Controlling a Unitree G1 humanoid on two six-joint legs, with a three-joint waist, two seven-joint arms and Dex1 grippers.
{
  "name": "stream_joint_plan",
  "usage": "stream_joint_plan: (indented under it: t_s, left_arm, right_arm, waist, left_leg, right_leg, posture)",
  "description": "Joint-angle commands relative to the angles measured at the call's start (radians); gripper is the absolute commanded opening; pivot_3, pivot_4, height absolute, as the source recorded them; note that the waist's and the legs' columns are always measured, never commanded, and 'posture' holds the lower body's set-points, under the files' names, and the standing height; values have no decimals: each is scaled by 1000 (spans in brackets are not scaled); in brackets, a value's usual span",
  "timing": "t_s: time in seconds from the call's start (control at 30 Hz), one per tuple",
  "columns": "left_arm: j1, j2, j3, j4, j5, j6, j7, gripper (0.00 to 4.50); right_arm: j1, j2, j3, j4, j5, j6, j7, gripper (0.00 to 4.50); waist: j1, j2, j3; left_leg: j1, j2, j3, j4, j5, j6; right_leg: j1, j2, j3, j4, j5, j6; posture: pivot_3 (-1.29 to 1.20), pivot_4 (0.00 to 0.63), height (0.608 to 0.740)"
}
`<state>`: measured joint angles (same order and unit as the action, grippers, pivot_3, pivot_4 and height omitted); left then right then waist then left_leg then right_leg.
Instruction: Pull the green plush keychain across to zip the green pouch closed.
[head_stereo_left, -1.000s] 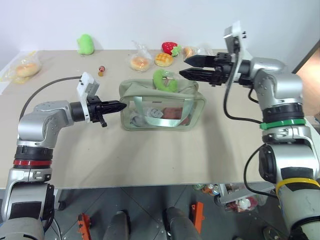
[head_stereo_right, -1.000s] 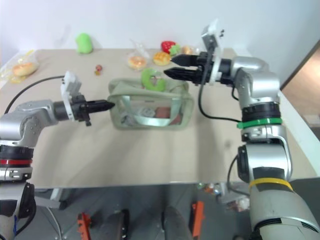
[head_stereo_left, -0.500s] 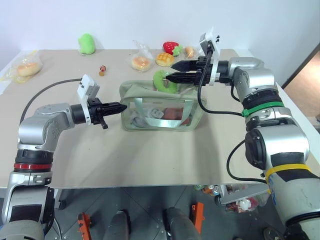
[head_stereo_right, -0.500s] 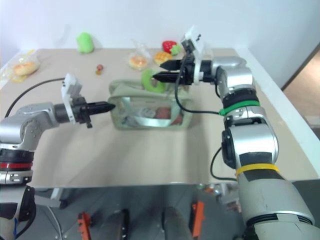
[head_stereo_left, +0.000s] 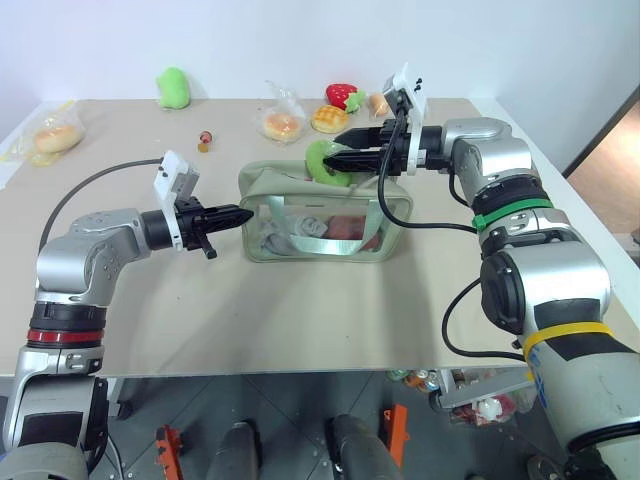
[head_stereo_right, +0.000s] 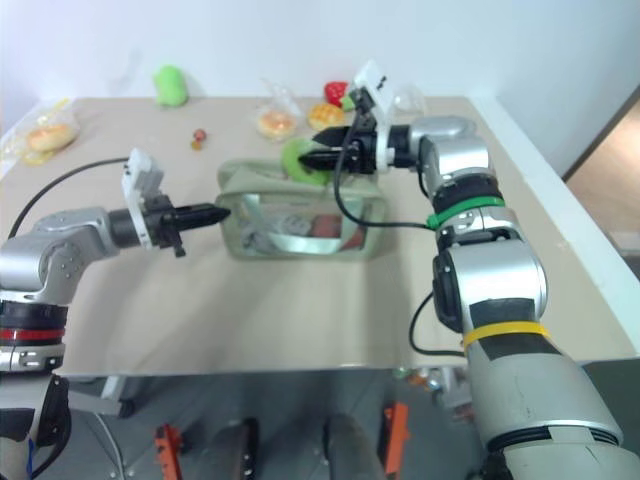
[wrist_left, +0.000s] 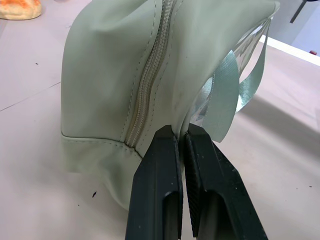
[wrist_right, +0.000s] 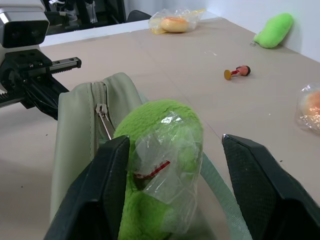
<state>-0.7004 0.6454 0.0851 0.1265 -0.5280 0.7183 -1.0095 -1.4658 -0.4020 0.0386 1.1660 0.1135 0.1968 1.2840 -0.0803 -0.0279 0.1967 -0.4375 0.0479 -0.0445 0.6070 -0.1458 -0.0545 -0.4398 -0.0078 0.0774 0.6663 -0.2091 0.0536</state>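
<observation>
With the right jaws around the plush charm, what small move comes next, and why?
Probably close the right gripper on the green plush keychain: its jaws stand open on either side of the charm, not yet pinching it. The left gripper is shut on the end of the green pouch, bracing it, so the pull can follow.

Head cameras overlook the table (head_stereo_left: 300, 310); wrist cameras closely face the green pouch (wrist_left: 115, 75).
</observation>
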Motion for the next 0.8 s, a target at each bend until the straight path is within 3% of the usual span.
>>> stream_joint_plan:
  t_s: [0.03, 0.17, 0.2, 0.6, 0.8]
  left_arm:
    - [1, 2, 15, -23, -10, -9, 1, 0]
    - [0, -1, 13, -24, -11, -8, 4, 0]
    - [0, -1, 13, -24, -11, -8, 5, 0]
    - [0, -2, 11, -7, -5, -14, 4, 0]
    - [4, -3, 10, -8, -6, -12, 5, 0]
  right_arm:
    - [-39, -5, -25, -6, 2, -15, 2, 1588]
    - [-37, -4, -26, -6, 0, -17, -5, 137]
    - [-36, -3, -26, -5, 0, -19, -9, 46]
    - [-42, -12, -22, 3, -18, -19, -27, 46]
    - [-40, -102, -24, -75, -13, -18, 65, 46]
  waist:
    - [0, 0, 0]
    - [0, 0, 0]
    - [0, 0, 0]
    - [0, 0, 0]
    - [2, 0, 0]
  left_leg:
    - [0, 0, 0, 0, 0, 0]
    - [0, 0, 0, 0, 0, 0]
    - [0, 0, 0, 0, 0, 0]
    - [0, 0, 0, 0, 0, 0]
    - [0, 0, 0, 0, 0, 0]
  right_leg:
    - [0, 0, 0, 0, 0, 0]
    - [0, 0, 0, 0, 0, 0]
    - [0, 0, 0, 0, 0, 0]
    - [0, 0, 0, 0, 0, 0]
    - [0, 0, 0, 0, 0, 0]
  posture:
    - [0, 150, 740]
    - [0, 150, 740]
    - [0, 150, 740]
    - [0, 150, 740]
    - [0, 150, 740]
